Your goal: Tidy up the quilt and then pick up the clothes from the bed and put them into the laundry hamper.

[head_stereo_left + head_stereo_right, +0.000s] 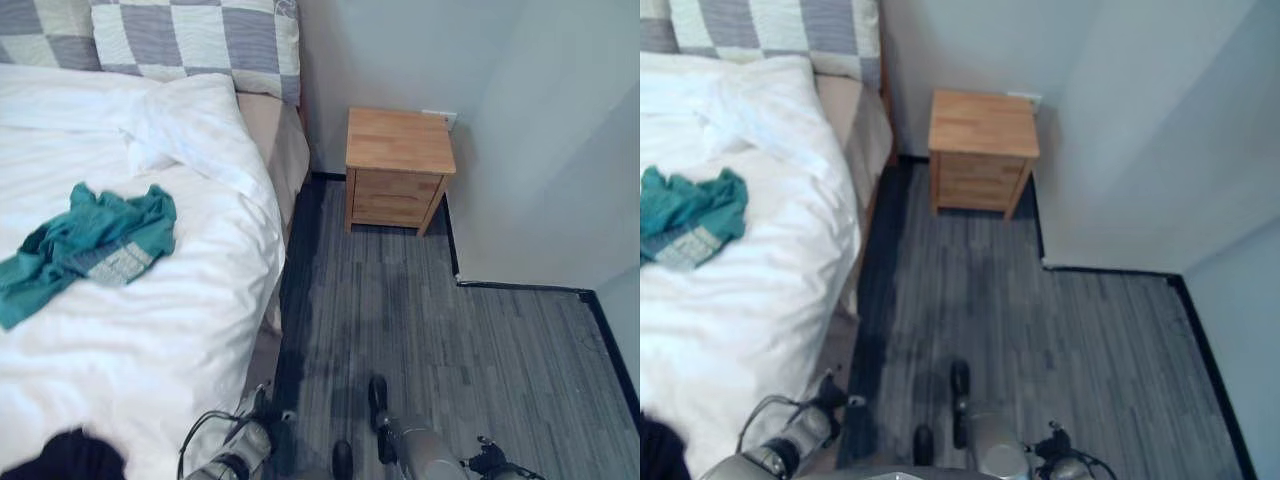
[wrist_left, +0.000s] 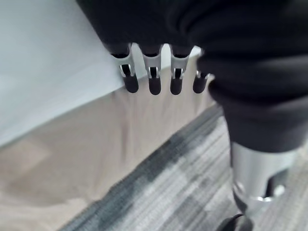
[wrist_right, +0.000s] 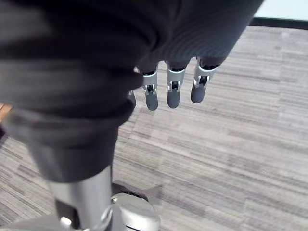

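One bed takes up the robot's left, white quilt rumpled near the checked pillow. Teal clothes lie crumpled mid-quilt, untouched. Nightstand sits in the corner. Left hand and right hand hang at the sides, fingers straight, empty; probably nothing started.

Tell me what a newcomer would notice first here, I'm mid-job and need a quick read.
The teal garment stands out first, crumpled on the white quilt near the middle of the bed. Next comes the wooden nightstand in the corner beside the checkered pillow. Both hands hang empty with relaxed fingers: the left hand by the bed's edge, the right hand over the grey floor.
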